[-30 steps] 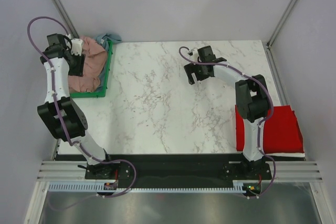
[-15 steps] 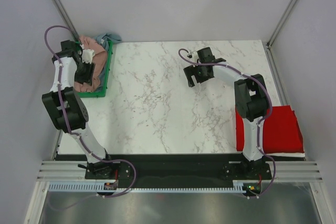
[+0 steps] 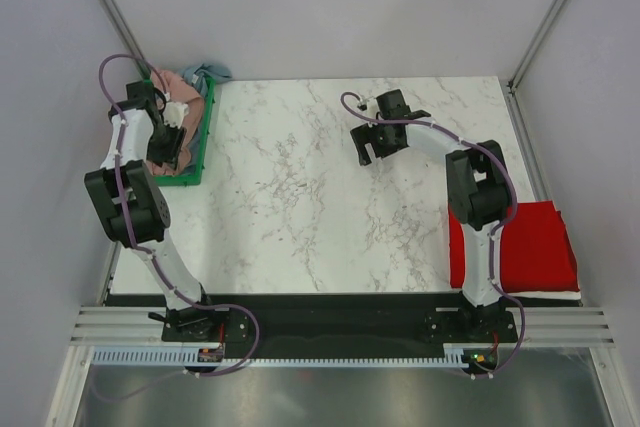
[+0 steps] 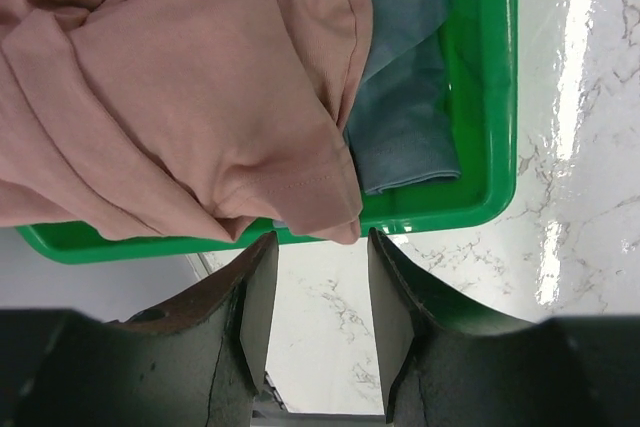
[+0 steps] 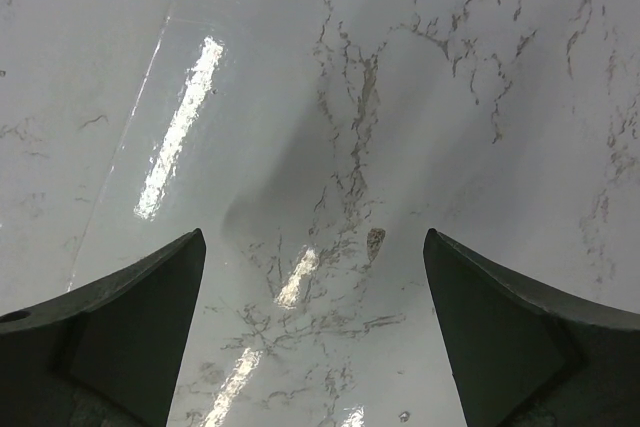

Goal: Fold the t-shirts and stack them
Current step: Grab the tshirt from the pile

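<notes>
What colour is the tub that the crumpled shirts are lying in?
The tub is bright green; the left wrist view shows it best.

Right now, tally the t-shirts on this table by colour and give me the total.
Pink t-shirt: 1
Grey-blue t-shirt: 1
Red t-shirt: 1
Total: 3
</notes>
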### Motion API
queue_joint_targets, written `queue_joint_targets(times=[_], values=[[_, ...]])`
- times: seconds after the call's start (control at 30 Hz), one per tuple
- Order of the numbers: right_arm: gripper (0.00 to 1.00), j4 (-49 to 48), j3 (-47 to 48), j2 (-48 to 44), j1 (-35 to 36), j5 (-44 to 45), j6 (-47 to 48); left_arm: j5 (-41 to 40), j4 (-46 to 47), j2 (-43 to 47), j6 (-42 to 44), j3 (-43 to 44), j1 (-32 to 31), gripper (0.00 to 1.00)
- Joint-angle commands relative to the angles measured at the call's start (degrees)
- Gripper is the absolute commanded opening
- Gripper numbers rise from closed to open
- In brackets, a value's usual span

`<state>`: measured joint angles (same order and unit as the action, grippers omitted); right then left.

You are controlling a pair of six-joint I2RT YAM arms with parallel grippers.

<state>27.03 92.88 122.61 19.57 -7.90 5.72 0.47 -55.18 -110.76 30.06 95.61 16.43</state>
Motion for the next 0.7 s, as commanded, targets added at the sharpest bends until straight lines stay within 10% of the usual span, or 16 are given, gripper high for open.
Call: queue_joint_targets(times=[0.0, 0.2, 0.37, 0.67], values=[[0.98, -0.2, 2.6, 1.2, -0.3, -1.4, -0.4, -1.7, 0.5, -1.7, 1.8, 0.8, 0.3, 0.49], [0.98, -0.1, 2.7, 1.3, -0.4, -1.4, -0.3, -2.3, 0.6, -4.4, 1.6, 3.6, 0.2, 0.42], [0.98, -0.2, 2.0, 0.4, -0.4, -1.7, -0.7, -1.5, 0.6, -4.5, 0.7, 6.2, 0.2, 0.02], [0.98, -0.3, 3.7, -2.9, 0.0, -1.2, 1.8, 3.4, 1.0, 2.4, -1.9, 14.9, 0.2, 0.02]])
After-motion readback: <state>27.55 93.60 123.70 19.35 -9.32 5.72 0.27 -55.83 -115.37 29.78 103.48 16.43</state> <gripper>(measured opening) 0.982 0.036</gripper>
